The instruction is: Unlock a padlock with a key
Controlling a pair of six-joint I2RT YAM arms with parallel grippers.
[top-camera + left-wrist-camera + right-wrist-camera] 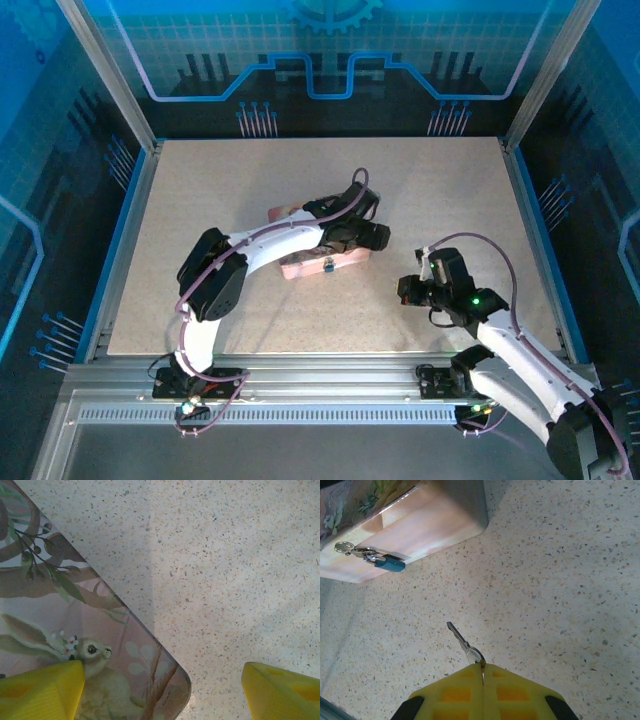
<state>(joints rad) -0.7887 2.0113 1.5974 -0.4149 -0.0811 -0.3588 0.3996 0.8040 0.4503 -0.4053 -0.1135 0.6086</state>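
Two yellow pads of the right gripper [482, 669] are pressed together on the key [465, 644], its blade aimed toward the padlock [387, 562] hanging on the pink box [420, 520] front. Left gripper [160, 690]: spread wide above the box lid corner.

Padlock [387, 562] on box [420, 525] front; key [465, 645] R of box, apart.

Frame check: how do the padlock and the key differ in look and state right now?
The padlock is stubby with a blue body; the key is thin and silvery. The padlock hangs from the latch on the pink box front; the key is clamped in the right pincer, blade sticking out. Both are small metal pieces, and they are apart.
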